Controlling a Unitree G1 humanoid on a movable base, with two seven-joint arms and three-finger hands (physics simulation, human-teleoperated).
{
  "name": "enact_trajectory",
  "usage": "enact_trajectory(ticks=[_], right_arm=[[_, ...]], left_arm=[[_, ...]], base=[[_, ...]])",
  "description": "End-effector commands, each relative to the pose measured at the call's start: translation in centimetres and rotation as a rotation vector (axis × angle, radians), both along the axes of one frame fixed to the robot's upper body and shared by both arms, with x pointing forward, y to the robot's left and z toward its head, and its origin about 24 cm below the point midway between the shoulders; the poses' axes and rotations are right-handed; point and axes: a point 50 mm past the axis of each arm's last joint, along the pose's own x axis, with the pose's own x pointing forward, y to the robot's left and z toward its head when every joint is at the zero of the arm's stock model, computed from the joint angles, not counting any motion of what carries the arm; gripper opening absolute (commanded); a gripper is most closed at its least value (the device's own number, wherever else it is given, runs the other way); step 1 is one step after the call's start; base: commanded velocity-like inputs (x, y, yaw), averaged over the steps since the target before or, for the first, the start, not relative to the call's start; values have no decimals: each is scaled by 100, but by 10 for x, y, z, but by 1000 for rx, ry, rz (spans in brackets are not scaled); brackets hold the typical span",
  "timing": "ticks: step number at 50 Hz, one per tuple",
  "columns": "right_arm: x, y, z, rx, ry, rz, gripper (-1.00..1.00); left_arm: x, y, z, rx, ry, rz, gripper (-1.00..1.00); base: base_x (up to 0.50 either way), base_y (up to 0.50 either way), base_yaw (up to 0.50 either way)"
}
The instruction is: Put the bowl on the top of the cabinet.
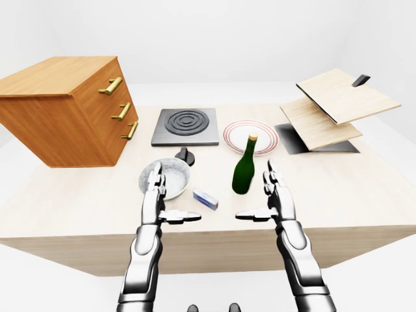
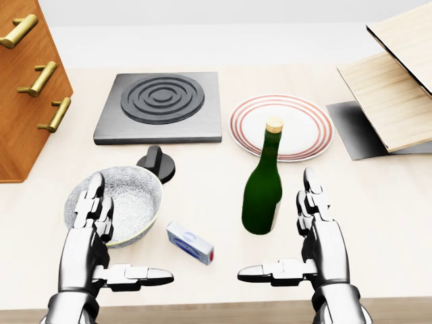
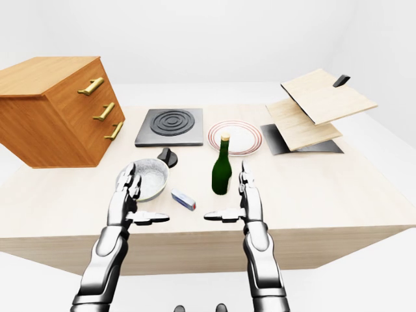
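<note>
Head view, table point(image 2: 202, 54) contents: bowl point(image 2: 128, 199) — grey, speckled, lower left, beside a black knob point(image 2: 157, 162); green bottle point(image 2: 263, 189) upright at centre; small blue-and-white box point(image 2: 190, 243) between them; striped plate point(image 2: 297, 121); dark burner plate point(image 2: 162, 106). Left hand point(image 2: 94, 236) — fingers straight and spread, thumb out, holding nothing, its fingertips overlapping the bowl's near rim. Right hand point(image 2: 317, 236) likewise released, just right of the bottle. Wooden cabinet point(image 1: 65, 110) stands at far left, its top bare.

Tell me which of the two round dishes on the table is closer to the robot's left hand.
The speckled grey bowl, right at the left hand. The red-ringed plate lies farther off, beyond the green bottle.
</note>
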Motion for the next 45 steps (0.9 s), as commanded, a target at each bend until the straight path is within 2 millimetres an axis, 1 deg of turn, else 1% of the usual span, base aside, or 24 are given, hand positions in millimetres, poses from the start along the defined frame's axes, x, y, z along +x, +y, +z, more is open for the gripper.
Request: enact_trajectory(ticks=[1,9,12,16,17,24,26,27,29,34,35,36,38,39,41,42,43,45], right_arm=[[1,-7,-1,10,3,1,100],[2,-6,-2,8,4,4,100],[0,-6,1,0,-12,4,100],[-9,-5,16,-35,-111,-5,100],[-13,-5,20,-54,-138,-13,100],[-30,-5,40,-96,-223,-37,100],[-32,-5,43,-102,-234,-42,100],[-36,-5,49,-121,-258,-51,100],[-39,-5,54,-131,-278,-61,100],[-47,-5,63,-173,-313,-80,100],[-47,-5,63,-175,-317,-83,100],[-47,-6,59,-177,-296,-88,100],[-49,-5,65,-186,-325,-87,100],[-47,-6,52,-194,-267,-95,100],[-47,-7,50,-198,-256,-99,100],[-49,-5,63,-197,-314,-92,100],[-47,-6,54,-201,-276,-98,100],[-46,-6,51,-203,-263,-100,100]], left_arm=[[1,7,0,-3,6,3,100],[1,7,0,-3,4,6,100],[0,8,2,-4,-5,10,100],[-9,10,18,9,-121,32,100],[-14,12,25,8,-162,50,100],[-35,17,49,21,-263,117,100],[-38,18,52,22,-276,123,100],[-43,19,57,32,-297,137,100],[-47,20,61,39,-314,151,100],[-55,20,66,58,-332,164,100],[-55,21,69,60,-343,169,100],[-56,22,70,62,-346,176,100],[-57,23,71,67,-350,186,100],[-59,22,72,70,-357,186,100],[-60,22,71,72,-348,188,100],[-60,23,69,72,-341,189,100],[-59,23,68,73,-338,190,100],[-59,23,68,73,-337,192,100]], base=[[0,0,0],[0,0,0],[0,0,0],[0,0,0],[0,0,0],[0,0,0],[0,0,0],[0,0,0],[0,0,0],[0,0,0],[0,0,0],[0,0,0],[0,0,0],[0,0,0],[0,13,0],[0,49,0],[0,50,0],[0,50,0]])
